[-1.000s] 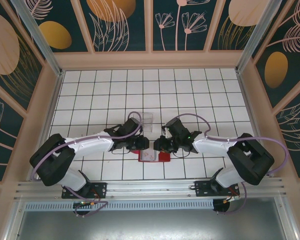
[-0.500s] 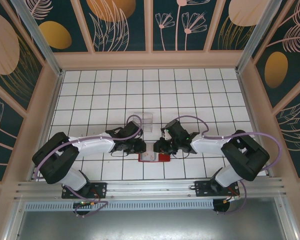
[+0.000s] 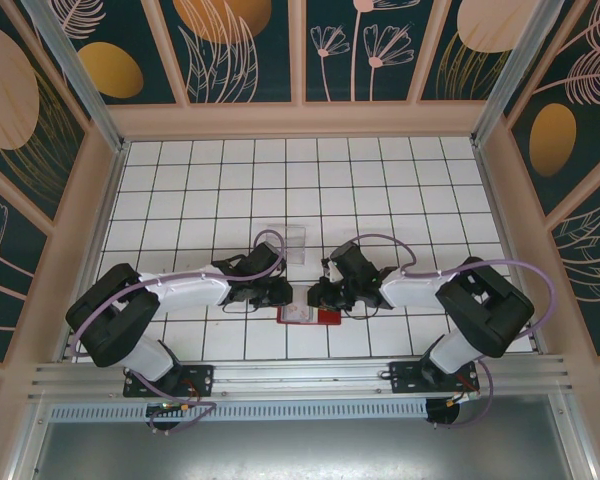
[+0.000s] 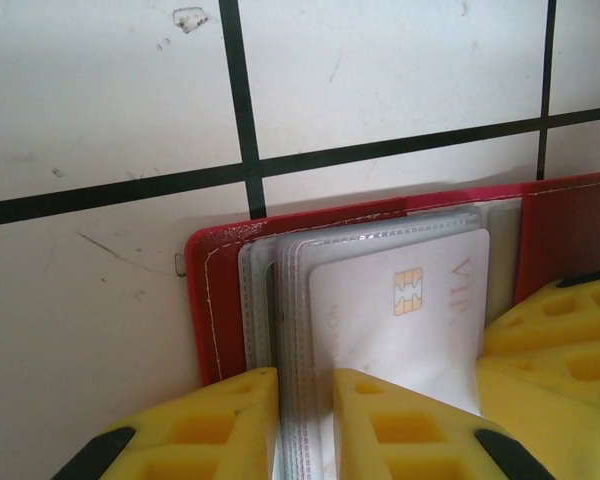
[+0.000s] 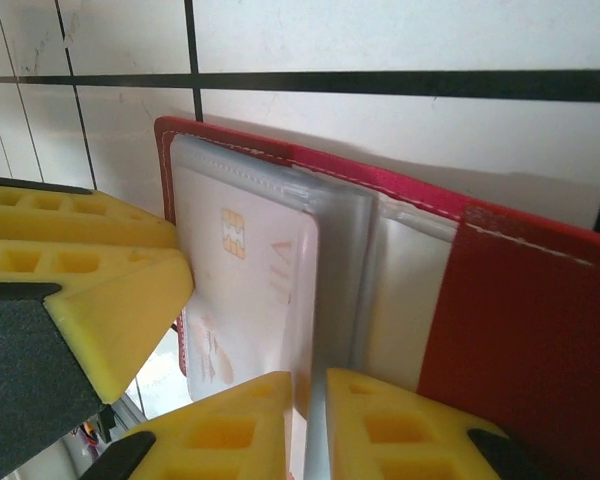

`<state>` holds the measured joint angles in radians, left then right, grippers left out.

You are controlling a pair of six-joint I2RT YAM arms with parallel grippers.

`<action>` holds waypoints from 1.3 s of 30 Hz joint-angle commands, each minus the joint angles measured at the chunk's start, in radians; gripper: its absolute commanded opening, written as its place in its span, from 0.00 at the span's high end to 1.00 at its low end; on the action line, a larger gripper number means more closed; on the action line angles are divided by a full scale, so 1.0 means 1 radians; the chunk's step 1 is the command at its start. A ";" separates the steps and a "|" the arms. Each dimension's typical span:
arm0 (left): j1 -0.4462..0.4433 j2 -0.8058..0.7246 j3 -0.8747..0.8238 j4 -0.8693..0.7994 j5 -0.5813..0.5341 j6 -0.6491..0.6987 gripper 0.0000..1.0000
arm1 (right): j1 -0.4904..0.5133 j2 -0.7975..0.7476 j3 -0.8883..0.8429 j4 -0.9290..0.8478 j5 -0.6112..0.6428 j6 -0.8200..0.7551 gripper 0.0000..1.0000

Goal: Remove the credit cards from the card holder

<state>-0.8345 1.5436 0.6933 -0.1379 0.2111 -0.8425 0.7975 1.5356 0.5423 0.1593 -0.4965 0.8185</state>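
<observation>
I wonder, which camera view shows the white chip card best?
The left wrist view: the chip card faces the lens, gold chip and lettering visible. The right wrist view shows it foreshortened; the top external view gives a small pale patch on the red card holder.

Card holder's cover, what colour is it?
Red card holder, best seen in the right wrist view.

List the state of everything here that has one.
Card holder, open, lying flat.
Card, chip up, inside a sleeve.
Left claw, shut on sleeves.
Right claw, part open, closing at the card's edge.
Box, too small to tell.
</observation>
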 commanded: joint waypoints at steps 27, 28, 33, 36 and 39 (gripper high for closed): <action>-0.011 0.016 -0.023 -0.088 -0.045 0.005 0.75 | -0.015 -0.106 -0.044 -0.131 0.062 -0.015 1.00; -0.011 0.018 -0.023 -0.088 -0.045 0.005 0.75 | -0.017 -0.111 -0.043 -0.140 0.069 -0.018 1.00; -0.012 0.023 -0.024 -0.088 -0.041 0.008 0.76 | -0.021 -0.114 -0.041 -0.147 0.079 -0.021 1.00; -0.011 0.026 -0.020 -0.091 -0.039 0.008 0.77 | -0.021 -0.104 -0.044 -0.107 0.060 -0.007 0.96; -0.012 0.024 -0.020 -0.091 -0.038 0.008 0.77 | -0.021 -0.096 -0.051 -0.073 0.049 0.006 0.83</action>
<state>-0.8383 1.5425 0.6918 -0.1387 0.2001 -0.8425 0.7815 1.4380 0.5129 0.0601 -0.4465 0.8215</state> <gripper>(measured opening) 0.227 0.138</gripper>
